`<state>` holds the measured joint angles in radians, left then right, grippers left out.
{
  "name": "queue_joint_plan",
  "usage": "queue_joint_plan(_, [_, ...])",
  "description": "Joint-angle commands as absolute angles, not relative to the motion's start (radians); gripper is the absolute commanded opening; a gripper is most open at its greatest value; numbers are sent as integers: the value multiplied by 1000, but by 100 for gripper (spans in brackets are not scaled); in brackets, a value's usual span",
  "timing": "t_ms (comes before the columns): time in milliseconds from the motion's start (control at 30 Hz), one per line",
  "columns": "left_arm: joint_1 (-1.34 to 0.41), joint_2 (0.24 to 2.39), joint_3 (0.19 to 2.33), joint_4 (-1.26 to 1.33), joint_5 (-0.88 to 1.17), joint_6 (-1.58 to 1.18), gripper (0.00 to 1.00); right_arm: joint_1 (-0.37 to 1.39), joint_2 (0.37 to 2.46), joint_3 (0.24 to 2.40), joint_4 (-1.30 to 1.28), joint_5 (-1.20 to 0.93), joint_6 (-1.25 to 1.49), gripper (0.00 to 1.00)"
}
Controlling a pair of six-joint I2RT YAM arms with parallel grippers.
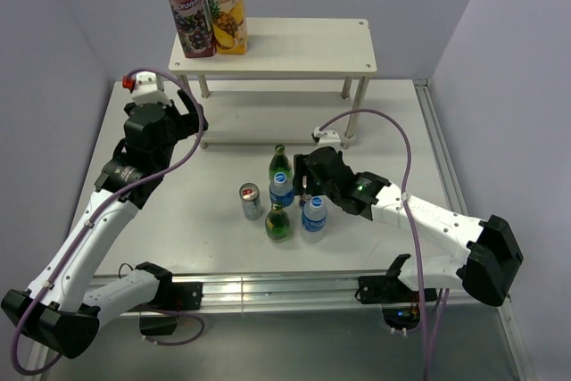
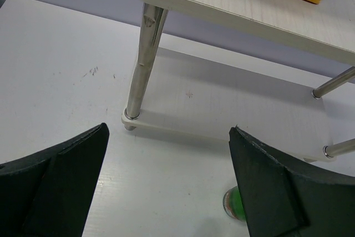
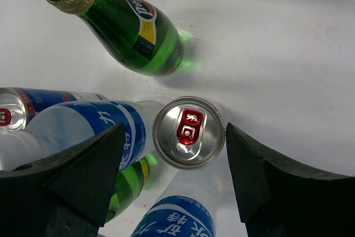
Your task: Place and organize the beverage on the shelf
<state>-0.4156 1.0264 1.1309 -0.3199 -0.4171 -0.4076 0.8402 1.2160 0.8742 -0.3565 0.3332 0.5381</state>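
The shelf stood at the far side of the desk, with two juice cartons upright at the left end of its upper board. The other beverages stood in a tight cluster on the desk in front of the shelf: green glass bottles, plastic water bottles, a can and a second can. The right fingers were parted and straddled the first can from above. One finger was close against its rim and a gap showed on the other side, so no grip was established. The left fingers were spread wide, held nothing, and pointed at the shelf's left front post. The can was judged to be rigid but thin-walled, with a smooth, slippery skin; if full, it would be moderately heavy. It should be taken across the middle of the body, below the rim, with only enough force to stop slippage, since excess pressure would dent it. A water bottle stood just beside one finger, so closing or lifting off-centre could tip a neighbour. The glass bottles were judged heavier and breakable and are best held around the body rather than the narrow neck. The water bottles have soft walls that would yield under the fingers.
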Motion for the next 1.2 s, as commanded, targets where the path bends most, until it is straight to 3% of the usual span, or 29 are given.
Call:
queue_joint_plan(0, [-416, 1002, 1131, -298, -433, -393, 96, 859, 1193, 928, -377, 368, 551, 80])
queue_joint_plan(900, [-414, 999, 1131, -302, -431, -391, 96, 862, 1367, 928, -341, 396, 560, 77])
queue_joint_plan(967, [-416, 999, 1131, -302, -433, -393, 96, 861, 1374, 934, -336, 408, 560, 74])
queue_joint_plan(1167, [-414, 999, 1131, -301, -431, -390, 96, 861, 1396, 949, -348, 440, 551, 37])
